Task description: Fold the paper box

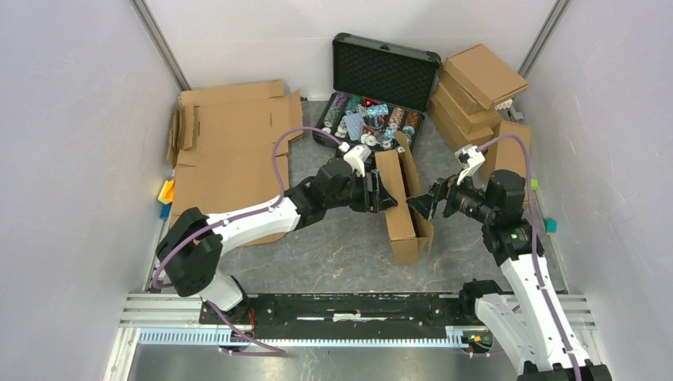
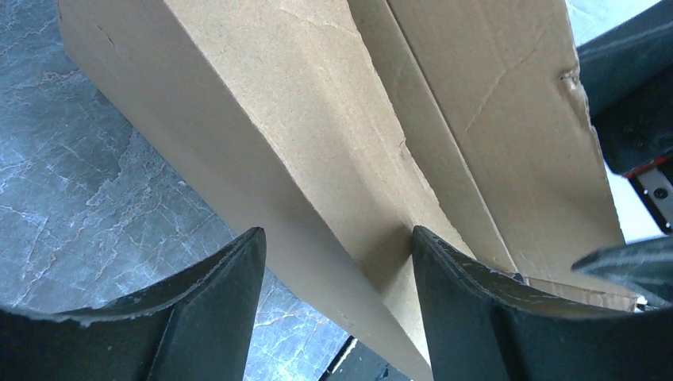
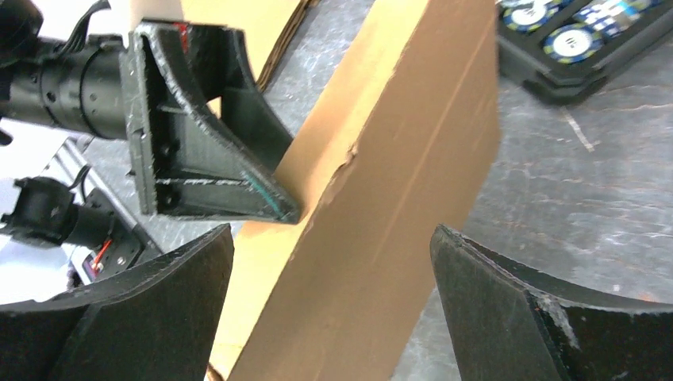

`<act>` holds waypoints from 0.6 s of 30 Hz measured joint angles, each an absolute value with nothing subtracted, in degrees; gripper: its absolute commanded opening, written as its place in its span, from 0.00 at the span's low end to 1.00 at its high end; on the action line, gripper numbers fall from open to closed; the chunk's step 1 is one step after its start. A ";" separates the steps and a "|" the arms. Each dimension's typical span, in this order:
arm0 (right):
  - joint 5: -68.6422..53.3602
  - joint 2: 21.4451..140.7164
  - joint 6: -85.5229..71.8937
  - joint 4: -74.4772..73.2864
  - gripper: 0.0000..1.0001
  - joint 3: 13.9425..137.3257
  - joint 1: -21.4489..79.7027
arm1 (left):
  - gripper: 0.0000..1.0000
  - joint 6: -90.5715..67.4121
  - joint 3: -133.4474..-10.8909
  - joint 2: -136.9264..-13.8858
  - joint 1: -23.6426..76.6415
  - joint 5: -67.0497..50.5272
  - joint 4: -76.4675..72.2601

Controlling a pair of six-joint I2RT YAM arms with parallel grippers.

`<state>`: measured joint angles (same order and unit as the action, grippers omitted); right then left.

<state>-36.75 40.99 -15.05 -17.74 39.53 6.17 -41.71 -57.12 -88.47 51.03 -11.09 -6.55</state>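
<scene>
Brown corrugated cardboard, plain and unprinted, makes up the paper box (image 1: pixel 399 213), a long narrow die-cut mailer. It stands partly folded in the middle of the grey marbled surface (image 1: pixel 333 250), running near to far between the two arms, with one long panel raised along its right side. I judge it light and fairly stiff across its panels but weak at creases and edges. A small torn nick (image 3: pixel 349 164) already shows on one edge, so hard pinching or twisting would likely crush or rip it. Being so light, it will probably skate over the smooth surface if pushed from one side only. The best hold, to my mind, is on a wall or flap close to a crease, with the other arm bracing the opposite side. The left fingers (image 2: pixel 464 309) stand apart astride the box's left wall, one of them against the cardboard; whether they pinch it I cannot tell. The right fingers (image 3: pixel 151 317) are spread wide and released, with the box's right side just ahead of them. Just beyond the far end of the box lies an open black hard case with foam lid and colourful chips (image 1: pixel 386 75), near enough to catch a swinging flap. A stack of folded brown cardboard boxes (image 1: pixel 480 79) sits far right and a pile of flat cardboard sheets (image 1: pixel 230 155) far left, both apart from the work.
</scene>
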 measured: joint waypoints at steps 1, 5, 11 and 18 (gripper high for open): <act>-37.45 40.95 -15.09 -18.35 0.98 39.53 6.68 | 0.75 -41.74 -57.14 -88.42 51.03 -11.11 -6.57; -36.47 40.93 -14.68 -23.00 0.98 40.60 10.57 | 0.74 -41.76 -57.14 -87.99 51.03 -11.18 -6.55; -30.79 42.63 -13.58 -28.38 0.98 44.36 17.45 | 0.74 -41.89 -57.14 -87.83 51.88 -12.14 -6.57; -23.03 45.41 -14.26 -30.63 0.98 44.99 27.16 | 0.73 -43.77 -57.58 -88.68 53.19 -12.16 -7.38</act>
<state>-23.03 45.41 -14.26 -30.63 44.99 27.16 -43.77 -57.58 -88.68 53.19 -12.16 -7.38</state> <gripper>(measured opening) 0.979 0.734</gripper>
